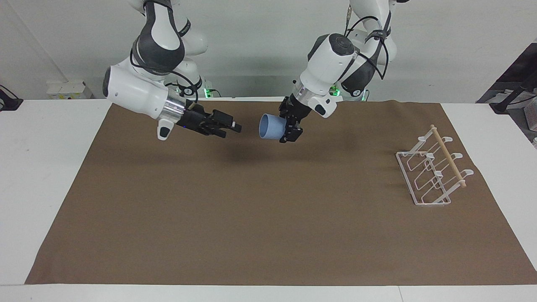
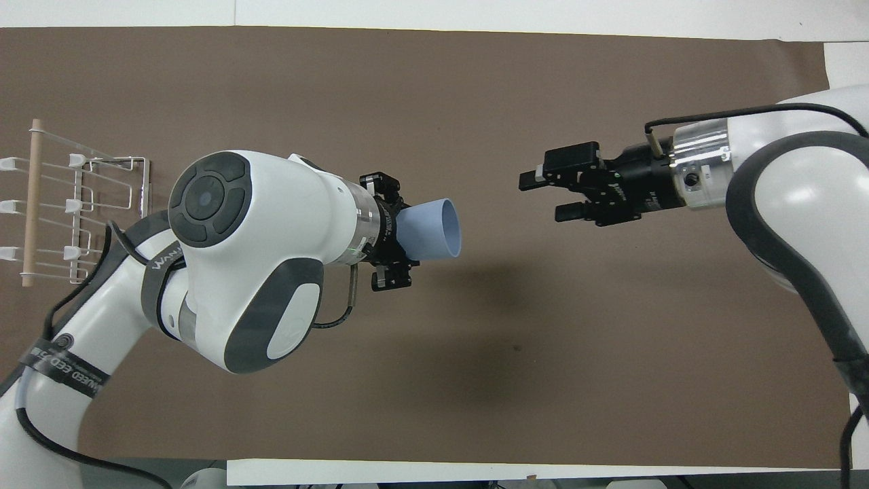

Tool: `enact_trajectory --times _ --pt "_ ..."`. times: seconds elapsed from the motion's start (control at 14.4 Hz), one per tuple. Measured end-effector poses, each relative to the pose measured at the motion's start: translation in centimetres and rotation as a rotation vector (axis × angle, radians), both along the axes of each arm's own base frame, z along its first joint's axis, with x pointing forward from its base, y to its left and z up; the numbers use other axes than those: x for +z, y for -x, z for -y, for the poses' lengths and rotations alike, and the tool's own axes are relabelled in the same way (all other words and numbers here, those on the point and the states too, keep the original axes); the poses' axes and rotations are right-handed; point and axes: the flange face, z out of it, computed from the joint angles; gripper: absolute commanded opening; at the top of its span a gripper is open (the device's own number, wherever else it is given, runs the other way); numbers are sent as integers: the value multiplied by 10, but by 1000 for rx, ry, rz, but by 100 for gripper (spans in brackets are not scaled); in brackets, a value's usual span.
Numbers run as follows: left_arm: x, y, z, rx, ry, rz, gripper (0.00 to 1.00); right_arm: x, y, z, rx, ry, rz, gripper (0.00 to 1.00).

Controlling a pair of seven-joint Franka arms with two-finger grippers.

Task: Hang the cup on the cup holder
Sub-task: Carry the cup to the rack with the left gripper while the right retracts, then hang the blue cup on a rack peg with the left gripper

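Note:
The light-blue cup [image 1: 269, 126] is in the air on its side over the brown mat, its mouth turned toward the right arm's end. My left gripper [image 1: 282, 128] is shut on its narrow base; it also shows in the overhead view [image 2: 400, 231], as does the cup [image 2: 431, 231]. My right gripper [image 1: 230, 129] is open and empty, apart from the cup's mouth, also over the mat [image 2: 540, 197]. The white wire cup holder [image 1: 432, 172] with its wooden dowel stands on the mat at the left arm's end [image 2: 81, 217], with nothing on it.
A brown mat [image 1: 251, 218] covers most of the white table [image 1: 50, 167]. Nothing else lies on the mat between the grippers and the holder.

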Motion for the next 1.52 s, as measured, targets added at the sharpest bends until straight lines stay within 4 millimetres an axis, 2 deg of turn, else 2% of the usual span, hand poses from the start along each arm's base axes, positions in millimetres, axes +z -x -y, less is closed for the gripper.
enact_trajectory --times 0.14,0.35,0.48,0.62,0.76,0.9,1.04,1.18,1.32,1.52 --pt "-8 -17 -36 -6 -154 4 46 14 7 29 29 167 51 100" --pt "-16 -46 -102 1 -412 39 46 24 12 80 54 420 83 100" --pt "-16 -62 -144 0 -602 77 46 42 15 111 66 547 84 100" --pt "-12 -75 -182 1 -790 119 46 78 18 128 89 655 79 100" --pt "-5 -89 -221 2 -967 176 46 113 23 134 120 730 59 100" --pt "4 -103 -253 -24 -1116 232 46 134 28 140 170 754 29 100" --pt "14 -115 -273 -67 -1241 306 46 136 28 152 190 751 5 100" --pt "15 -126 -284 -143 -1364 383 46 130 27 168 199 746 -9 100" --pt "2 -137 -288 -236 -1449 403 46 129 27 172 208 744 -9 100" --pt "-27 -150 -296 -377 -1540 347 45 130 28 166 221 744 -11 100"
